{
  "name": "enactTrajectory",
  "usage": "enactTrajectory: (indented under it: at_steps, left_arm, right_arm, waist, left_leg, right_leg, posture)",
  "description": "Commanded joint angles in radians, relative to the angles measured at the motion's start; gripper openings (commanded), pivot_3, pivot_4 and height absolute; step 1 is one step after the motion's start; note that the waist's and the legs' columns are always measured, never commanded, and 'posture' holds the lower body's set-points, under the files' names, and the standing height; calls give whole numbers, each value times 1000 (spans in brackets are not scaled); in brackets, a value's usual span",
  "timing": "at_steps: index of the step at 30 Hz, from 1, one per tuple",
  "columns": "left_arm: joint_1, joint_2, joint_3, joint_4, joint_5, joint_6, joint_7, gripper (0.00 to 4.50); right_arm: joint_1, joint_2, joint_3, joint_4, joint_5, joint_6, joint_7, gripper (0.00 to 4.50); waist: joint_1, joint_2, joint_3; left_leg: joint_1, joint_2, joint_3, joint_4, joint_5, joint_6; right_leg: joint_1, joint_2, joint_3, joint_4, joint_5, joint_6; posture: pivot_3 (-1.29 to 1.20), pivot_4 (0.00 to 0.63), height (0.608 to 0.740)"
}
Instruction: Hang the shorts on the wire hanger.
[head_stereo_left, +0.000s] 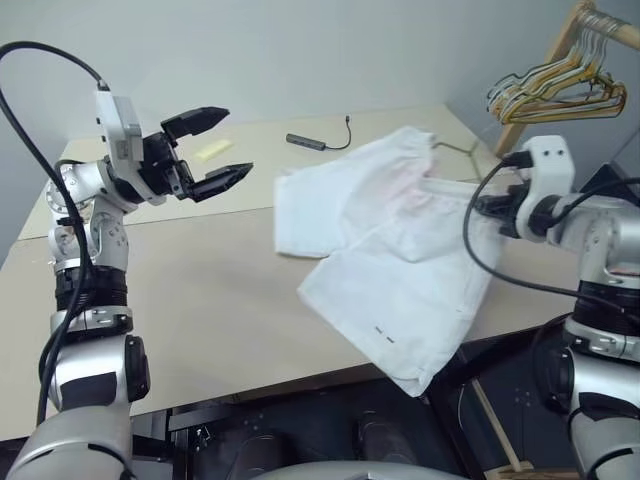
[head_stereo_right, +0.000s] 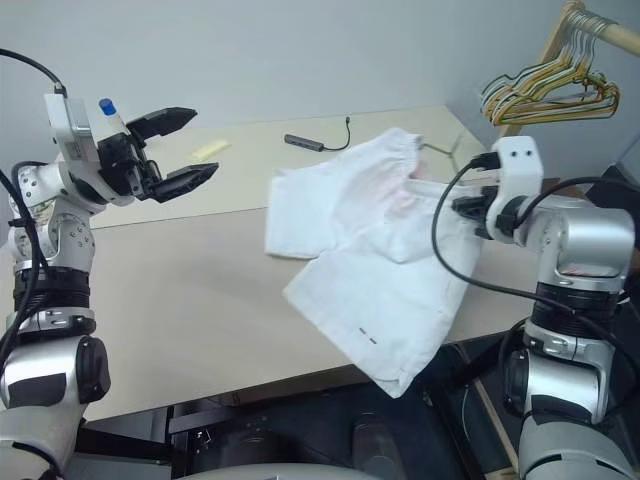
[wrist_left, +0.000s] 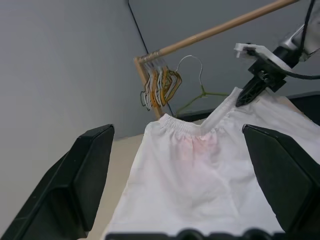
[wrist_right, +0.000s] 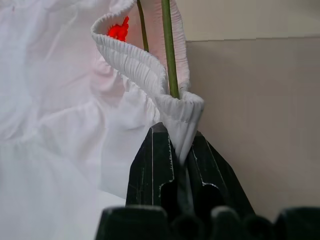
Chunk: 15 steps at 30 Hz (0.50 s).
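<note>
At my right side, my right gripper (wrist_right: 181, 165) is pinching the shorts (head_stereo_left: 390, 250) by the waistband beside the hanger (wrist_right: 169, 50); my left gripper (head_stereo_left: 222, 148) is hovering wide open and empty, well apart.

Beige table (head_stereo_left: 200, 300) under white shorts (head_stereo_left: 400, 260)

1 shorts (head_stereo_left: 390, 260), 1 wire hanger (wrist_left: 197, 90), 2 grippers (head_stereo_left: 215, 150) (wrist_right: 181, 152), 1 cable (head_stereo_left: 320, 141)

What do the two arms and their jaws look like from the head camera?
Both arms are silver-grey segments with black joints. The left gripper has two black pointed fingers on a white wrist block, the right gripper a similar white block; black cables loop from each wrist.
</note>
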Motion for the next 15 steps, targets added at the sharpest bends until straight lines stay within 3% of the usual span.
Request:
enactTrajectory:
  at_steps: [1, 8, 12, 15]
  left_arm:
    - [13, 6, 16, -100, -62, 46, -1, 4446]
    - [50, -9, 24, -185, -103, 85, 41, 4446]
    - [70, -8, 15, -214, -95, 88, 54, 4446]
    - [85, -7, 21, -245, -108, 97, 65, 4446]
  right_arm:
    - [-66, 16, -82, 5, -57, 68, -143, 0]
    - [-209, 110, -242, 102, -225, 152, -457, 0]
    - [-283, 131, -395, 173, -267, 62, -608, 0]
    - [-303, 109, -430, 206, -291, -14, -689, 0]
  waist:
    - [-11, 0, 0]
    - [-37, 2, -1]
    - [-39, 2, -1]
    - [-40, 2, -1]
  left_leg:
    - [0, 0, 0, 0, 0, 0]
    - [1, 0, -5, -1, 0, 0]
    - [2, 0, -5, -2, 0, 0]
    - [1, -1, -5, -2, 0, 0]
  right_leg:
    - [0, 0, 0, 0, 0, 0]
    - [0, 0, 3, 0, 0, 0]
    - [0, 0, 3, 0, 0, 0]
    - [0, 0, 3, 0, 0, 0]
  posture:
    - [-117, 0, 740]
    - [-114, 0, 740]
    - [-111, 0, 740]
    - [-109, 0, 740]
